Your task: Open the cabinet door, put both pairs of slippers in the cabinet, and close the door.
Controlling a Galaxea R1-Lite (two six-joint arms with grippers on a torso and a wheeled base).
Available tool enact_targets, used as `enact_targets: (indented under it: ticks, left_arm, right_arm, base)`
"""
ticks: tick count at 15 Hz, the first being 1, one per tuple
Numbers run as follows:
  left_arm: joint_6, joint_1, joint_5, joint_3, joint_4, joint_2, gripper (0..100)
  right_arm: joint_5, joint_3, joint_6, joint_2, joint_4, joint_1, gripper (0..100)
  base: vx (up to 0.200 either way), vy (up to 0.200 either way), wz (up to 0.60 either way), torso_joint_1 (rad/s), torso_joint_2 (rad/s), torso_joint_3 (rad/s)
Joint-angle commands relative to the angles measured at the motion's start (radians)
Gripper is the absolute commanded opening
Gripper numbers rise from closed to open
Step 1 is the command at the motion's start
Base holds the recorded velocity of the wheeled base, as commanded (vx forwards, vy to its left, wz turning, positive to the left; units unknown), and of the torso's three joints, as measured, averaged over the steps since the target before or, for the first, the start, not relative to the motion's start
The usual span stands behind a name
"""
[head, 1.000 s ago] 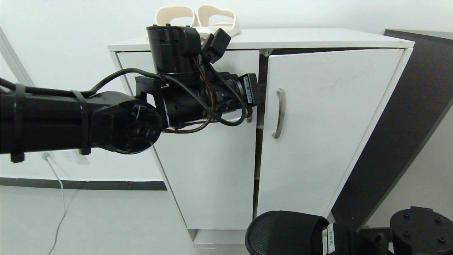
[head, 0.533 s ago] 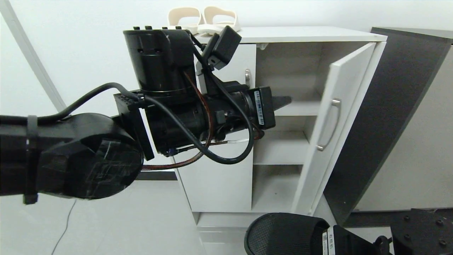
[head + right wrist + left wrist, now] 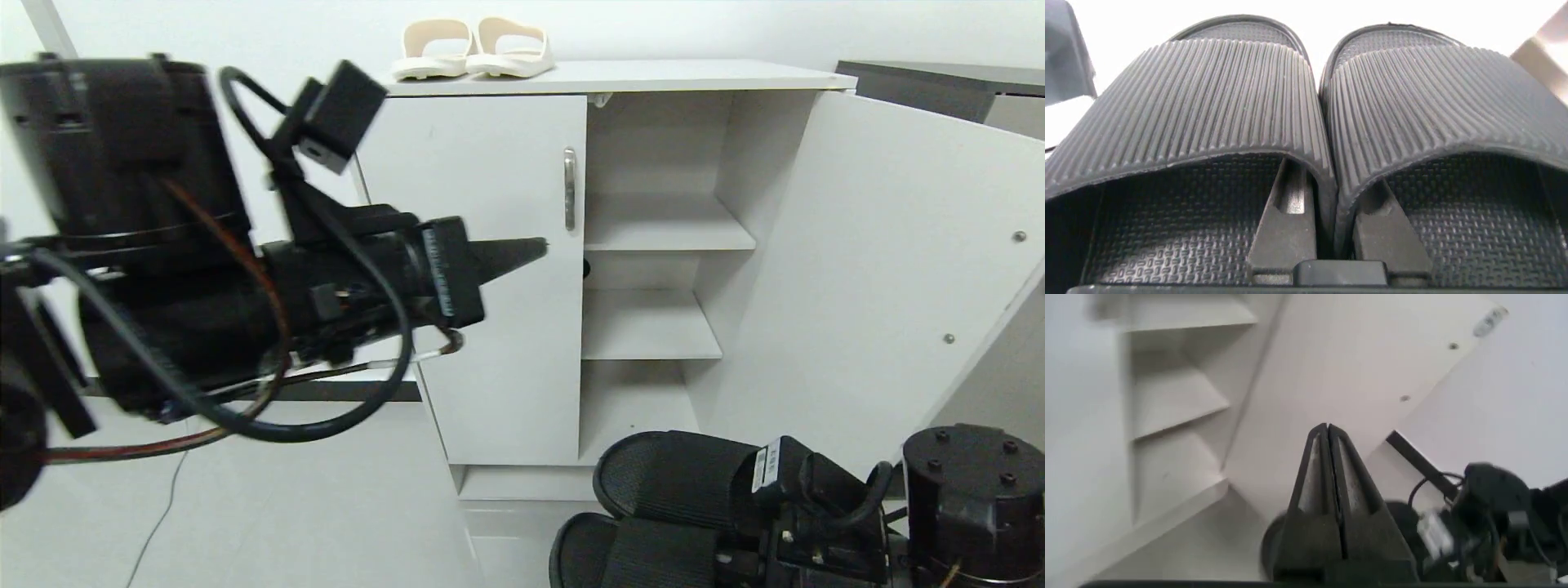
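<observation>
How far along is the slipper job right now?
Done: the right door is swung open, shelves showing. In hand: the right end effector pinches the black slippers low before the cabinet. Left: shelve them, then the white slippers on top, then close the door.

Bright, even light; soft shadow inside cabinet (image 3: 653, 139) (darkest under top panel); head-view verticals splay at edges.
</observation>
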Motion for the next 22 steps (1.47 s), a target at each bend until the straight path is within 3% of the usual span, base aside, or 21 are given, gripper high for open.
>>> enact_targets:
  ticks: [1,3,4,5,6,7,9,13,14,16,18,20,21,22]
  left_arm:
    - [0.025,0.021,0.07,0.217,0.159,-0.409,0]
    - [0.099,0.05,0.176,0.291,0.354,-0.62,0]
    - [0.142,0.142,0.188,0.332,0.426,-0.722,0]
    - [0.164,0.219,0.195,0.365,0.469,-0.8,0]
    - [0.168,0.257,0.201,0.389,0.492,-0.849,0]
    - [0.197,0.359,0.257,0.455,0.539,-0.981,0]
    - [0.239,0.477,0.339,0.576,0.549,-1.117,0]
    - [0.282,0.653,0.368,0.837,0.546,-1.364,0]
    - [0.286,0.668,0.366,0.869,0.541,-1.387,0]
    - [0.286,0.676,0.353,0.974,0.418,-1.415,0]
    - [0.297,0.676,0.234,0.975,0.432,-1.415,0]
    - [0.343,0.676,0.205,0.975,0.434,-1.415,0]
    - [0.34,0.676,0.204,0.975,0.435,-1.415,0]
    - [0.332,0.676,0.205,0.975,0.435,-1.415,0]
  right_arm:
    - [0.002,-0.013,0.001,0.008,0.0,-0.035,0]
    - [0.0,-0.027,0.022,0.034,-0.002,-0.05,0]
    - [0.0,-0.036,0.033,0.04,-0.002,-0.059,0]
    - [-0.003,-0.041,0.038,0.042,-0.002,-0.067,0]
    - [-0.004,-0.042,0.039,0.042,-0.002,-0.071,0]
    - [-0.006,-0.045,0.039,0.04,-0.002,-0.075,0]
    - [-0.006,-0.045,0.039,0.04,-0.002,-0.087,0]
    - [-0.03,-0.045,0.041,0.037,-0.002,-0.098,0]
    - [-0.035,-0.047,0.049,0.038,-0.002,-0.098,0]
    - [-0.106,-0.074,0.127,0.063,0.0,-0.094,0]
    - [-0.23,-0.096,0.21,0.114,-0.002,-0.079,0]
    - [-0.408,-0.13,0.348,0.154,-0.006,-0.016,0]
    - [-0.489,-0.139,0.397,0.163,-0.02,0.025,0]
    - [-0.669,-0.189,0.49,0.218,-0.038,0.102,0]
  base:
    - [0.0,0.0,0.0,0.0,0.0,0.0]
    - [0.0,0.0,0.0,0.0,0.0,0.0]
    - [0.0,0.0,0.0,0.0,0.0,0.0]
    - [0.0,0.0,0.0,0.0,0.0,0.0]
    - [0.0,0.0,0.0,0.0,0.0,0.0]
    - [0.0,0.0,0.0,0.0,0.0,0.0]
    - [0.0,0.0,0.0,0.0,0.0,0.0]
    - [0.0,0.0,0.0,0.0,0.0,0.0]
    - [0.0,0.0,0.0,0.0,0.0,0.0]
    - [0.0,0.0,0.0,0.0,0.0,0.0]
    - [0.0,0.0,0.0,0.0,0.0,0.0]
    - [0.0,0.0,0.0,0.0,0.0,0.0]
    - [0.0,0.0,0.0,0.0,0.0,0.0]
    - [0.0,0.0,0.0,0.0,0.0,0.0]
